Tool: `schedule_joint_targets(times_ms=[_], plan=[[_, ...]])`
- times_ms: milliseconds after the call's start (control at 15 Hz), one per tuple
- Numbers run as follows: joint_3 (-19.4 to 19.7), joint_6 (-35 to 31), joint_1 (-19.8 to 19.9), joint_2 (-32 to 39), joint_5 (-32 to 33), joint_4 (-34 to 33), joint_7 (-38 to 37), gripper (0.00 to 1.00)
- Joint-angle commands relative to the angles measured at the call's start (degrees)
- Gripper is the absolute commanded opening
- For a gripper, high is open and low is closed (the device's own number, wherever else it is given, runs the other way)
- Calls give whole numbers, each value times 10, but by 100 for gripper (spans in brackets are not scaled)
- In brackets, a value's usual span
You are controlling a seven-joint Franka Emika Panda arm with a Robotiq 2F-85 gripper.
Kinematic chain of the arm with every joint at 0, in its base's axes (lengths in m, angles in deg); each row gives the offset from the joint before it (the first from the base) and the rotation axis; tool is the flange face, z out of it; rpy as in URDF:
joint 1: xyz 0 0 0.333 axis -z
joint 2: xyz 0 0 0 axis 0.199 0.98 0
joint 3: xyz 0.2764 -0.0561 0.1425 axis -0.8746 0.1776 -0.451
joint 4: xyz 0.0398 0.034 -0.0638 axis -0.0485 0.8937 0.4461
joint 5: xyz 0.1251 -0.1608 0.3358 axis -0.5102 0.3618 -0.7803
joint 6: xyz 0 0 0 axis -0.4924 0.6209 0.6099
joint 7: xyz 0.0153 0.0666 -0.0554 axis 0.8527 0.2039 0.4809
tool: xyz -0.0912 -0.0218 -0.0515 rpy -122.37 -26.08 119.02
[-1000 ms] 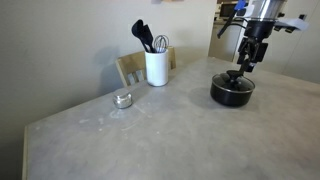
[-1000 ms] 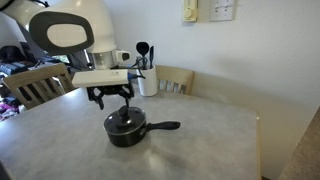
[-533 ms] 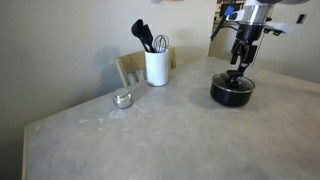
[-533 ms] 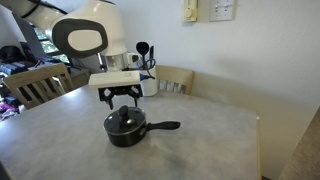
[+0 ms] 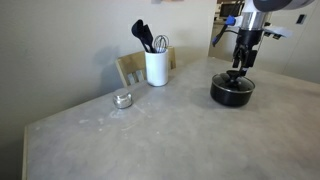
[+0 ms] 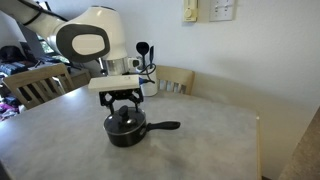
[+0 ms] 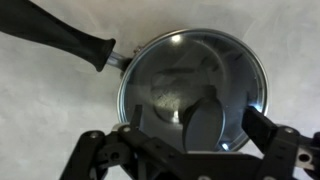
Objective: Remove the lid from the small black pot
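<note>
The small black pot (image 5: 231,92) (image 6: 128,130) stands on the grey table with its long black handle (image 6: 166,126) (image 7: 62,37) sticking out to one side. The clear glass lid (image 7: 190,80) with a black central knob (image 7: 205,125) (image 6: 124,113) sits on the pot. My gripper (image 5: 243,62) (image 6: 121,102) (image 7: 196,130) hangs open right above the lid. In the wrist view its two fingers stand on either side of the knob without touching it.
A white utensil holder (image 5: 156,67) with black utensils stands at the back of the table (image 5: 150,135); it also shows in an exterior view (image 6: 147,82). A small shiny metal cup (image 5: 122,99) sits further along. Wooden chairs (image 6: 180,79) stand at the table's edges.
The arm has shifted slightly over the pot and the gripper has come a little lower towards the knob. The pot and lid have not moved.
</note>
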Motion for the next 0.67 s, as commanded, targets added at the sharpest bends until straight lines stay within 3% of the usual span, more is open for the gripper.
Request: schedule_joint_targets(times_ms=[0,533,600], plan=[[-12,-9,14,21,18,-8,-32,100],[-29,-12,13,31,12,-13,-96,100],[-30,-11,13,32,14,-14,-101,89]])
